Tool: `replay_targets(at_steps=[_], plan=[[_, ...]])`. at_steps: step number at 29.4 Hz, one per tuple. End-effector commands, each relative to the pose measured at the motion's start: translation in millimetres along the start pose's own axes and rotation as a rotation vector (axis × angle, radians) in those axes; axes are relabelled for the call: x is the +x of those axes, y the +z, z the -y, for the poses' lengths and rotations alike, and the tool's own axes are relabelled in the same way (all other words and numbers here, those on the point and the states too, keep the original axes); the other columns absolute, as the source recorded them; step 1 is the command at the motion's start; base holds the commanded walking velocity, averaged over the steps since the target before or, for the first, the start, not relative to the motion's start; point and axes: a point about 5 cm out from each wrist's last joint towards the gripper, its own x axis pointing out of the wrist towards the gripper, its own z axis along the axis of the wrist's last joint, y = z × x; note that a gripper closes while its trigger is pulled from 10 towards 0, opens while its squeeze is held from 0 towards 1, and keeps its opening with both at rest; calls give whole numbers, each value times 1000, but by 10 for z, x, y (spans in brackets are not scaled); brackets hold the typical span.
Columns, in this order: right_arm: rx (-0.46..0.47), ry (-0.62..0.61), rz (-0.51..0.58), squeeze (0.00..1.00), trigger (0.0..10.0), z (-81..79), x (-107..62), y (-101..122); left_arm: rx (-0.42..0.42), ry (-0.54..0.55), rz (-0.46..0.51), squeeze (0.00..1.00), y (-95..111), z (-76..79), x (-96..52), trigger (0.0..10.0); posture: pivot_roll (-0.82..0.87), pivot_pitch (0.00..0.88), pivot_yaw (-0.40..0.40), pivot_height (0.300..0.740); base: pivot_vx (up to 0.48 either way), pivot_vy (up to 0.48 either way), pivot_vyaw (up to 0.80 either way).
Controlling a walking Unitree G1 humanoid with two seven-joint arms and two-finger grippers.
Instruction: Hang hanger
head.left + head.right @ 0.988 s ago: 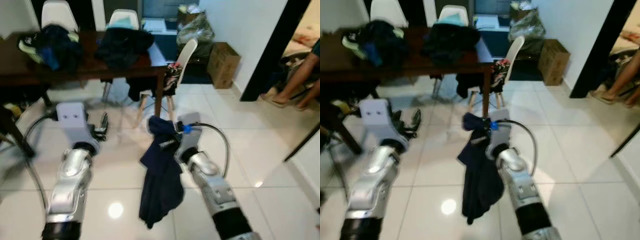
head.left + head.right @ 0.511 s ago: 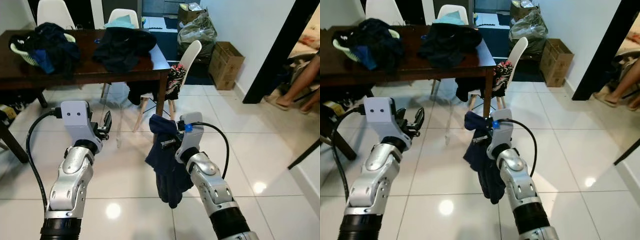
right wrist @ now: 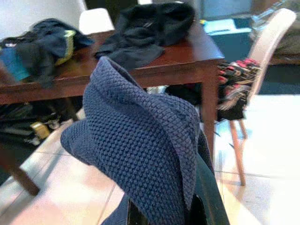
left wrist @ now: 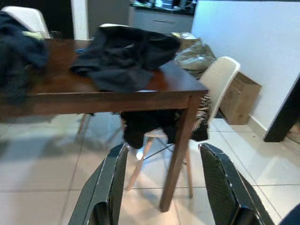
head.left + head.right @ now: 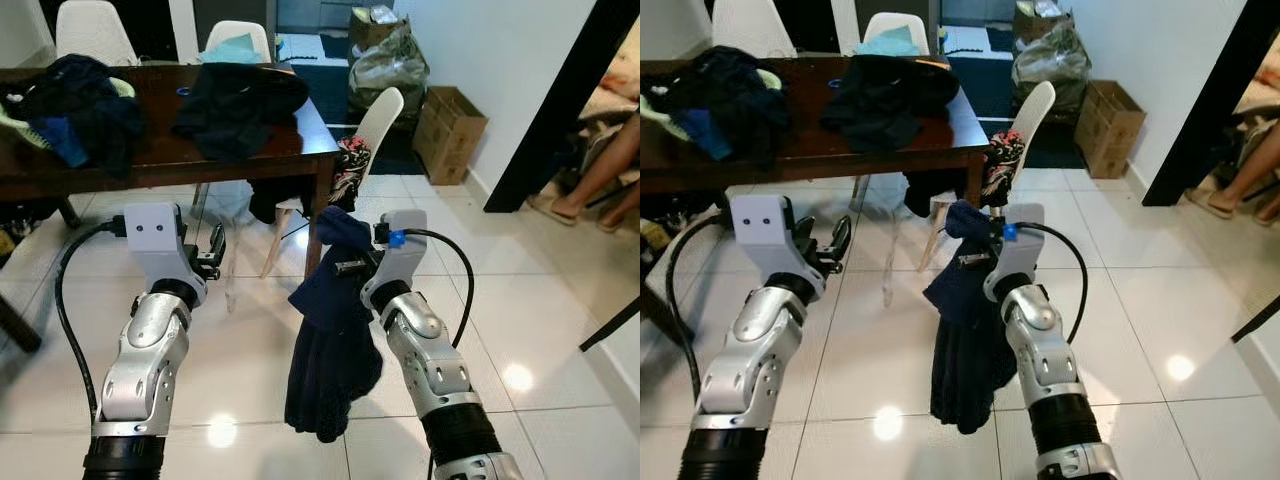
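A dark blue knitted garment (image 5: 330,330) hangs from my right gripper (image 5: 350,265), which is shut on its bunched upper part; the cloth covers the fingertips. In the right wrist view the knit (image 3: 140,140) folds over one black finger (image 3: 206,187). No hanger can be made out in the cloth. My left gripper (image 5: 213,255) is held out at the same height, open and empty, its two fingers (image 4: 110,187) spread toward the dark wooden table (image 5: 290,135).
Piles of dark clothes (image 5: 225,100) and a basket of laundry (image 5: 60,110) lie on the table. A white chair (image 5: 370,125) with patterned cloth stands at the table's corner. A cardboard box (image 5: 445,120) sits by the wall. A person's legs (image 5: 600,170) show at the right doorway.
The view has shifted and sharpened as I moved. The blue garment swung and now hangs longer below my right gripper. Both arms have moved sideways or forward at about the same height.
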Motion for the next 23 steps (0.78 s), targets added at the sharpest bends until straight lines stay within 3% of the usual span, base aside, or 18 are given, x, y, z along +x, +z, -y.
replay_targets(at_steps=[1,13,20,23], plan=[[-5,-11,33,0,10000,48,12,68,0,-19,-10,0,-10,51,-2,10000,39,148,-67,740,412,0,-800],[-24,-24,54,0,10000,37,14,94,5,-36,-8,0,16,68,2,10000,39,150,-53,740,413,0,0],[-70,20,92,0,10000,-70,81,209,5,-21,8,0,65,46,-3,10000,45,135,-62,740,414,0,0],[-89,29,104,0,10000,-92,109,245,7,-18,13,0,79,41,0,10000,45,139,-65,740,416,0,800]])
